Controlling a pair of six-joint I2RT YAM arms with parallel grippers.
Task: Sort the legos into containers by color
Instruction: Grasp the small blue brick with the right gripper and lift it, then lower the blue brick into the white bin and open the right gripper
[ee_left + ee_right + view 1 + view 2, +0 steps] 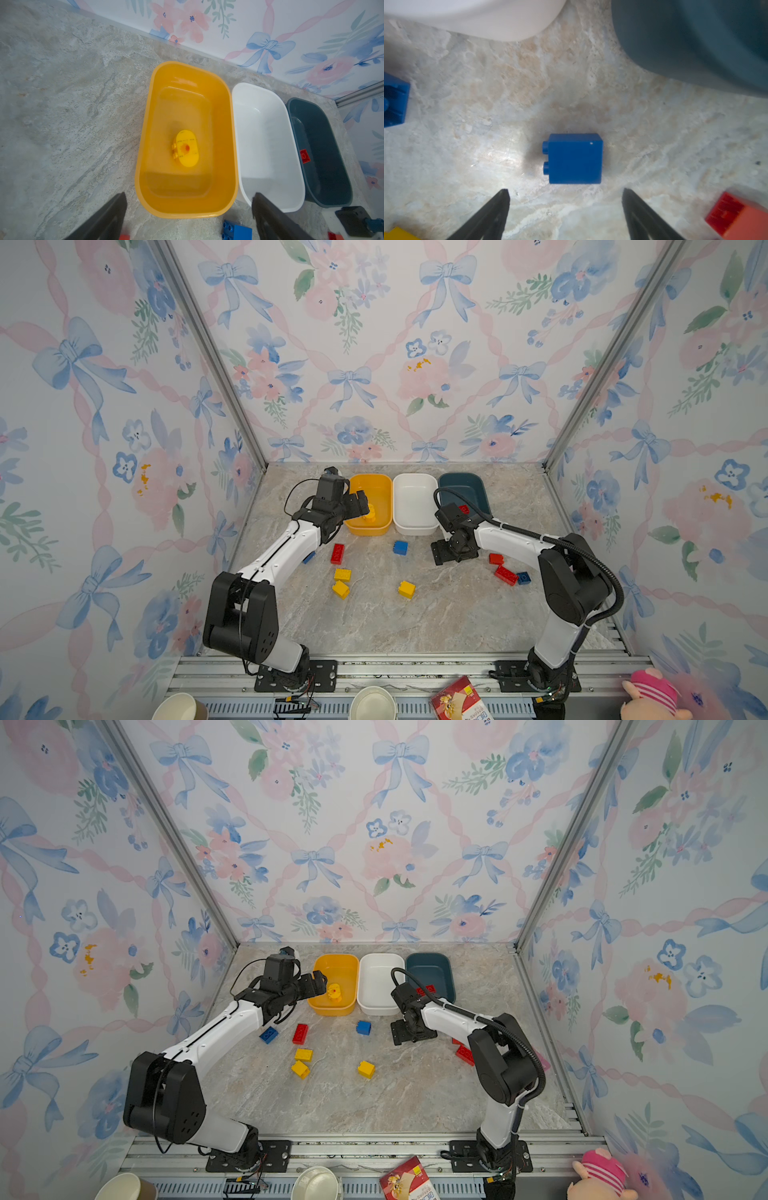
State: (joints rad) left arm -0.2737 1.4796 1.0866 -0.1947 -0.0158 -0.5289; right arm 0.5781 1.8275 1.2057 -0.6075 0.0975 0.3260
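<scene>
Along the back wall (374, 364): yellow tub (147, 124) holds a yellow brick (187, 148), teal tub (324, 166) a red brick (304, 156), white tub (266, 135) between them. Left gripper (189, 196) and right gripper (565, 190) both spread wide.

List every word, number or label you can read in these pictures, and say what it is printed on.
None can be read.
Red packet at the front edge: small print, too blurred to read.
Yellow lego in the yellow tub: faint dark marks, not legible.
</scene>
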